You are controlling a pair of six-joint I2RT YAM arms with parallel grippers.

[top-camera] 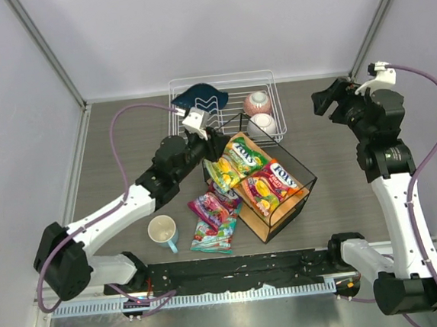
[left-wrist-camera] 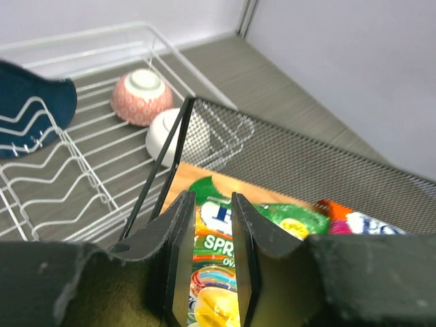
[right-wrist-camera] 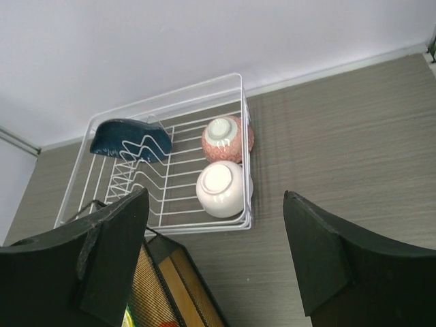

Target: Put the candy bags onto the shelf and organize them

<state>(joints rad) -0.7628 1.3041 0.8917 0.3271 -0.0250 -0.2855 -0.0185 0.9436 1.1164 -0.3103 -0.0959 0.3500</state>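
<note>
The black wire shelf [top-camera: 305, 173] with a tan board stands mid-table. The green bag [top-camera: 237, 160] lies on its left part and overhangs the left edge. The orange-red bag [top-camera: 272, 185] lies on the board beside it. The purple bag [top-camera: 213, 207] and the teal bag [top-camera: 212, 237] lie on the table left of the shelf. My left gripper [top-camera: 215, 143] hovers at the green bag's far-left corner. In the left wrist view [left-wrist-camera: 210, 197] its jaws stand a narrow gap apart, with the green bag [left-wrist-camera: 218, 235] showing flat beneath them. My right gripper [top-camera: 342, 101] is wide open, empty and raised at the far right.
A white wire dish rack [top-camera: 223, 80] stands behind the shelf. It holds a dark blue dish [top-camera: 197, 98], a pink bowl [top-camera: 257, 103] and a white bowl [top-camera: 262, 124]. A pale mug [top-camera: 163, 231] sits left of the loose bags. Walls close in on the left, right and back.
</note>
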